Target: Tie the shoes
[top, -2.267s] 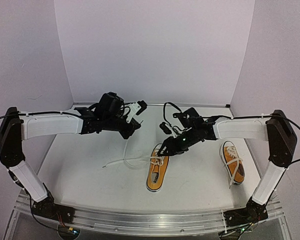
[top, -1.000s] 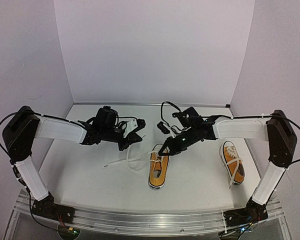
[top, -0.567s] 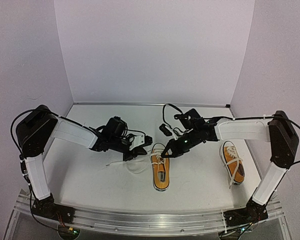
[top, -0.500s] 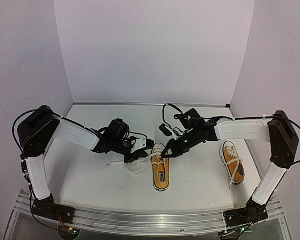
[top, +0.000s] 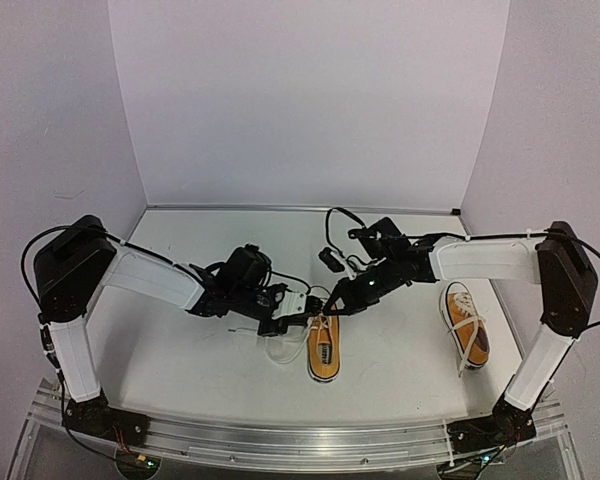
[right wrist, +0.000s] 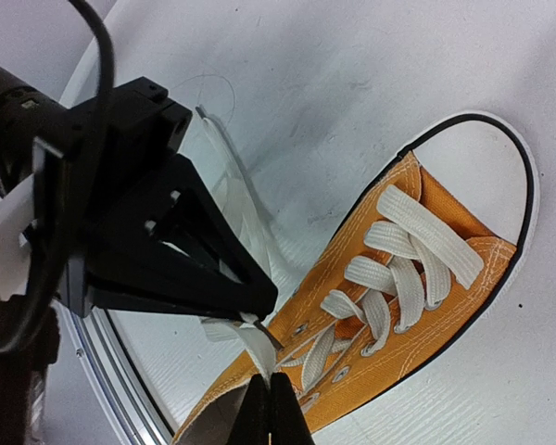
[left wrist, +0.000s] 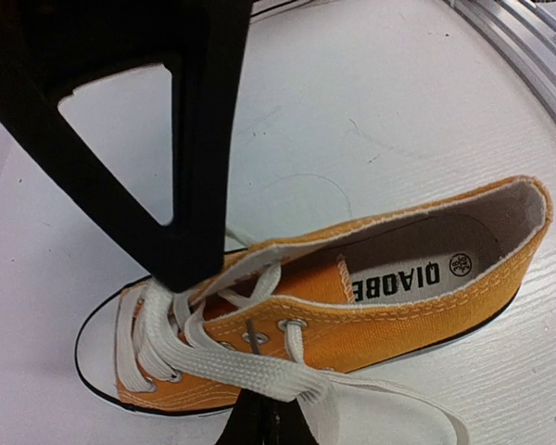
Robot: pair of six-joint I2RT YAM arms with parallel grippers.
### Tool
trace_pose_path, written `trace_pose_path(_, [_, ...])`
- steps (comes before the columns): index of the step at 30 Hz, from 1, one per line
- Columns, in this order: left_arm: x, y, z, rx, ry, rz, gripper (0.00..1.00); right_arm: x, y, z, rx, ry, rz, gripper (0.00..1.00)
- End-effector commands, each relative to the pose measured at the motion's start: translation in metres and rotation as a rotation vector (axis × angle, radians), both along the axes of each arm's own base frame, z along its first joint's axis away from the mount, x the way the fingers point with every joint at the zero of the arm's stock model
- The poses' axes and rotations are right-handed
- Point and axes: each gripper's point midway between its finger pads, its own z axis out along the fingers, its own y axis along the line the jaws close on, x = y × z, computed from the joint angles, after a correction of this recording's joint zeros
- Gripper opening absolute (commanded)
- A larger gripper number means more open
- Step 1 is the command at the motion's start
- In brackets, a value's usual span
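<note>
One orange shoe (top: 323, 358) lies mid-table, toe toward the far edge, with both grippers meeting over its lacing. In the top view my left gripper (top: 302, 312) comes in from the left and my right gripper (top: 330, 306) from the right. In the left wrist view my left gripper (left wrist: 264, 419) is shut on a flat white lace (left wrist: 232, 366) over the shoe (left wrist: 398, 324). My right gripper (right wrist: 269, 397) is shut on a white lace end (right wrist: 257, 345) above the eyelets of the shoe (right wrist: 389, 363). The second shoe (top: 467, 332) lies far right, apart from both grippers.
Slack lace loops on the table (top: 278, 346) left of the middle shoe. White walls enclose the table on three sides. An aluminium rail (top: 300, 440) runs along the near edge, and the right arm's black cable (top: 332, 214) arches above the table.
My left arm has swung down from the back left to the middle shoe's lacing, its lace going slack beside the shoe. The shoe has shifted slightly to the right. The right gripper barely moved.
</note>
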Motion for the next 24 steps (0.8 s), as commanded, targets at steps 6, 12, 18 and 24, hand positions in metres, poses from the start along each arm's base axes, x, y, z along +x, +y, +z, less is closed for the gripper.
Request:
trace_pose_path(6, [-0.002, -0.009, 0.041, -0.133, -0.025, -0.005, 0.0, 0.007, 0.005, 0.017, 0.034, -0.046, -0.012, 0.04])
trace_pose_path(12, [-0.009, -0.01, 0.042, -0.15, -0.004, -0.038, 0.0, 0.009, 0.001, 0.019, 0.025, -0.055, -0.038, 0.09])
trace_pose_path(18, [-0.019, -0.011, 0.044, -0.162, 0.025, -0.075, 0.0, 0.015, -0.004, 0.013, -0.002, -0.064, -0.069, 0.1])
trace_pose_path(24, [-0.02, -0.014, 0.047, -0.191, 0.049, -0.07, 0.0, 0.015, -0.004, 0.008, -0.008, -0.041, -0.079, 0.21])
